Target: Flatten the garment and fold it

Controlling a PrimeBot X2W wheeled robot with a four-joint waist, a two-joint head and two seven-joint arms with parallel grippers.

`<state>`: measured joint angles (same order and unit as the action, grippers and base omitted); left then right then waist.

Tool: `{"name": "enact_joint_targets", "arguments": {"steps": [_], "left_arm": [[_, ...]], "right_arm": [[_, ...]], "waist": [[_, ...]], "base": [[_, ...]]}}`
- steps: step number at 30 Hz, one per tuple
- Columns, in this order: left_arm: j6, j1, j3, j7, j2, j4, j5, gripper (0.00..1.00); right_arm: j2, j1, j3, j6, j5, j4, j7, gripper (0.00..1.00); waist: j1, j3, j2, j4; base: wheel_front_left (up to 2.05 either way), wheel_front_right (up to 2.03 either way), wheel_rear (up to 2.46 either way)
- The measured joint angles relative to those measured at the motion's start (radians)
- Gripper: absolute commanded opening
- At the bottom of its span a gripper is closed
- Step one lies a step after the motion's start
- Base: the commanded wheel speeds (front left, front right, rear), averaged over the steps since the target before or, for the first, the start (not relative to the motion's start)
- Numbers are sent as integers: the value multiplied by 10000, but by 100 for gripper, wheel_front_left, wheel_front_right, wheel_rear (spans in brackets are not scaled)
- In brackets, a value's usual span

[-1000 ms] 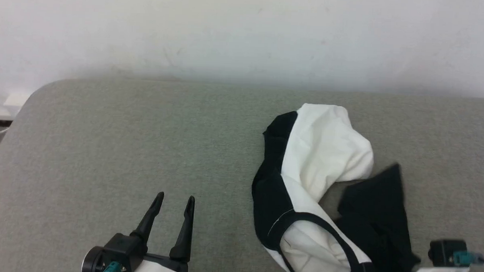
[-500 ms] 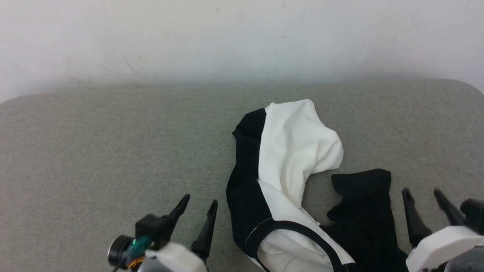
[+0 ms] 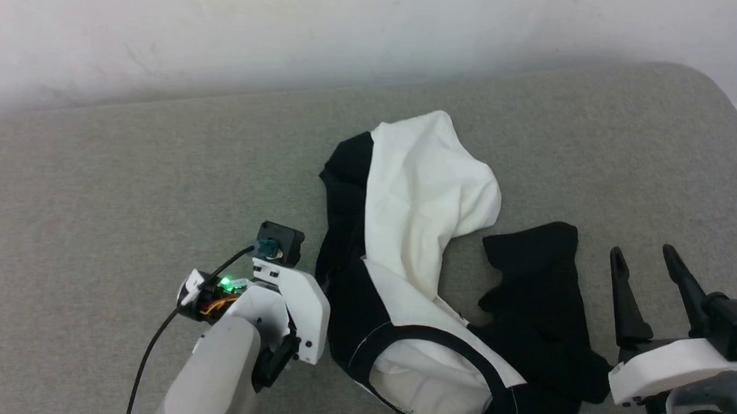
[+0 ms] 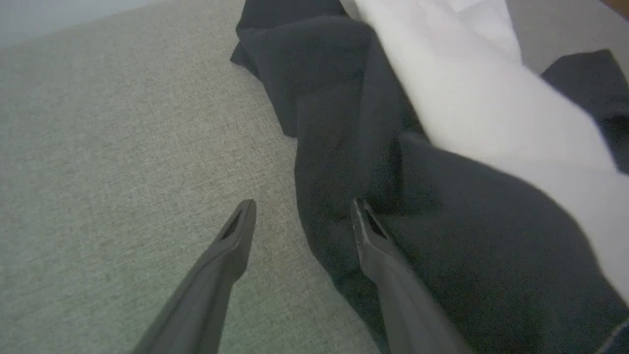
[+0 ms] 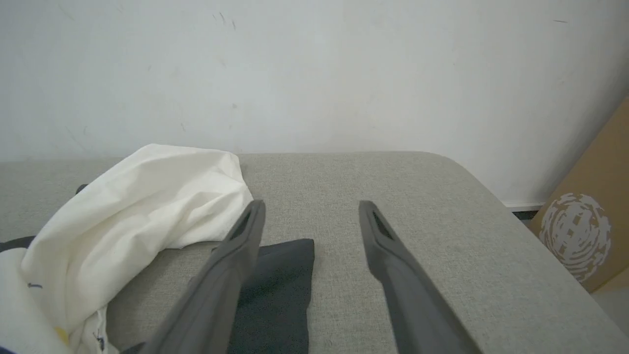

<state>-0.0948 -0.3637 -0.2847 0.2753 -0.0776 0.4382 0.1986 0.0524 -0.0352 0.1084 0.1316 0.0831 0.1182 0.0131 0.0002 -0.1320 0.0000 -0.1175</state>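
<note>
Item one, left gripper (image 4: 302,204): we record its jaws spread wide with nothing between them. One finger stands over the black cloth at the garment's left edge, the other over bare grey cushion (image 3: 130,180). We cannot tell whether either tip touches down. A black cable (image 3: 155,340) trails from its wrist.

Item two, right gripper (image 5: 312,204): jaws likewise wide apart and empty, fingers pointing toward the wall (image 5: 314,73), just beside the black sleeve (image 3: 543,299).

Item three, the garment (image 3: 418,190): we list it crumpled on the cushion between the two grippers. The white body is bunched toward the wall, black cloth runs along its left side, and the black neckband (image 3: 437,339) curves at the near end.

Item four, a brown cardboard sheet (image 5: 580,236) beyond the cushion's right end, leaning by the wall.
</note>
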Motion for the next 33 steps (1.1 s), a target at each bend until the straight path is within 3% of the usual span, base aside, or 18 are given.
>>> {"name": "enact_joint_targets", "arguments": {"steps": [5,6,7,11,14,23,28,33], "left_arm": [[-31,-496,-276,623,-111,972,8,100],[-81,-616,-332,679,-111,1051,100,78],[-100,-730,-430,696,-115,1141,194,0],[-205,-870,-648,562,-142,1373,514,0],[-150,-628,-422,-119,-153,1427,683,0],[1124,1352,1114,-2247,-1158,-362,1152,0],[1659,2837,1741,-2416,-1396,-1705,1463,0],[2130,4241,2061,-2268,-1277,-1860,1827,0]], "right_arm": [[2,87,-82,0,42,-337,-242,100],[-2,113,-100,0,44,-387,-268,100],[0,124,-107,0,44,-433,-324,100],[0,166,-117,0,44,-637,-357,100],[2,167,-104,0,23,-704,-362,100],[2,-16,6,0,-46,-803,-284,100],[0,-164,-117,0,-42,-988,29,100],[-2,-432,-111,0,84,-1630,980,100]], "waist": [[0,-403,0,-216],[-1,-459,0,-248],[-1,-509,0,-275],[-1,-535,0,-269],[0,-419,0,-180],[-2,107,0,661],[-2,340,0,1328],[-3,515,0,1946]], "base": [[0,0,0],[0,0,0],[0,0,0],[0,0,0],[0,0,0],[0,0,0],[0,0,0],[0,0,0]]}}
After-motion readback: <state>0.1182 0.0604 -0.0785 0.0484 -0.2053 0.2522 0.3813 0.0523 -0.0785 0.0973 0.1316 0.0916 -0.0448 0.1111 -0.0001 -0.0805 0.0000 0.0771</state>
